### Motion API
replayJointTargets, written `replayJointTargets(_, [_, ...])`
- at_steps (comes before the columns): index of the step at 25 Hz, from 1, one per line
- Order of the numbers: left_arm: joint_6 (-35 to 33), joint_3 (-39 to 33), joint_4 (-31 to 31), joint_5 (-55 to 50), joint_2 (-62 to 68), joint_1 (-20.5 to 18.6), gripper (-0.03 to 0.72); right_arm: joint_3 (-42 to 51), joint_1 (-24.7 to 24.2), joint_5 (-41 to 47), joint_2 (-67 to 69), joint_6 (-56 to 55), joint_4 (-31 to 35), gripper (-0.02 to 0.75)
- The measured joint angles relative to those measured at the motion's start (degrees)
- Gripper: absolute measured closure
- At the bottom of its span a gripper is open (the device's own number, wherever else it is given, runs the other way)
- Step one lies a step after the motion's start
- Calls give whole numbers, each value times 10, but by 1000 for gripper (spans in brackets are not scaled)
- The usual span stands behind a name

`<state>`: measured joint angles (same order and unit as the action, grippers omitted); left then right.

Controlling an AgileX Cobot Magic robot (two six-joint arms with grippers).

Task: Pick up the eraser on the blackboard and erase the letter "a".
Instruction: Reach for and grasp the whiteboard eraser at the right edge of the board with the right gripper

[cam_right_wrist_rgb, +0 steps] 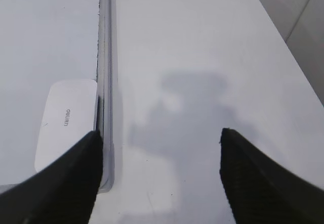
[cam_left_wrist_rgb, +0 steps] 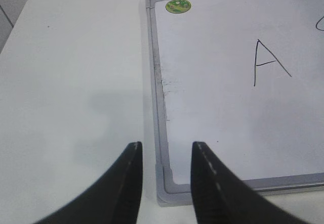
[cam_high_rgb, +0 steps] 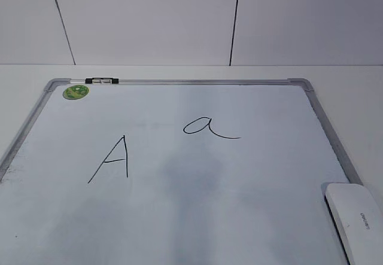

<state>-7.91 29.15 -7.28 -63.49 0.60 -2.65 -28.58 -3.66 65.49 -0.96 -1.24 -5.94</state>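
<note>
The eraser [cam_high_rgb: 357, 217] is seen lying flat on the blackboard [cam_high_rgb: 179, 217], at the near right corner, its long side set close along the right frame rail. Dark underside down, grey lettering up. Nothing is touching it. In the right wrist view the eraser [cam_right_wrist_rgb: 68, 123] lies just inside the rail, ahead and left of the right gripper [cam_right_wrist_rgb: 161, 176].

The letter "a" [cam_high_rgb: 208, 127] is written near the board's middle, toward the far edge, well apart from the eraser. Loop and trailing tail are intact; no wiping has been done. An angular capital "A" [cam_high_rgb: 112, 159] stands to its left and is to be spared. A round green sticker [cam_high_rgb: 76, 91] and a small dark clip [cam_high_rgb: 102, 81] sit at the far left corner of the frame.

The right gripper is held spread wide and empty, above the bare table [cam_right_wrist_rgb: 202, 57] just outside the board's right rail; its left finger [cam_right_wrist_rgb: 76, 178] overlaps the rail. Judged a waiting pose on the eraser's side, so this arm is the likely one for the pickup. A shift leftward over the rail would be needed first.

The left gripper [cam_left_wrist_rgb: 166, 176] is held parted and empty, over the board's near left corner. Judged parked clear of the work.

Risk noted: the eraser sits tight to the rail, leaving little room for a finger on that side.
</note>
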Motion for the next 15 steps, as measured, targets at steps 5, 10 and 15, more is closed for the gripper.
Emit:
replayJointTargets(5, [0, 0, 0, 0, 0, 0, 443, 0, 0, 0, 0, 0, 0, 164])
replayJointTargets(10, [0, 0, 0, 0, 0, 0, 443, 0, 0, 0, 0, 0, 0, 164])
replayJointTargets(15, [0, 0, 0, 0, 0, 0, 443, 0, 0, 0, 0, 0, 9, 164])
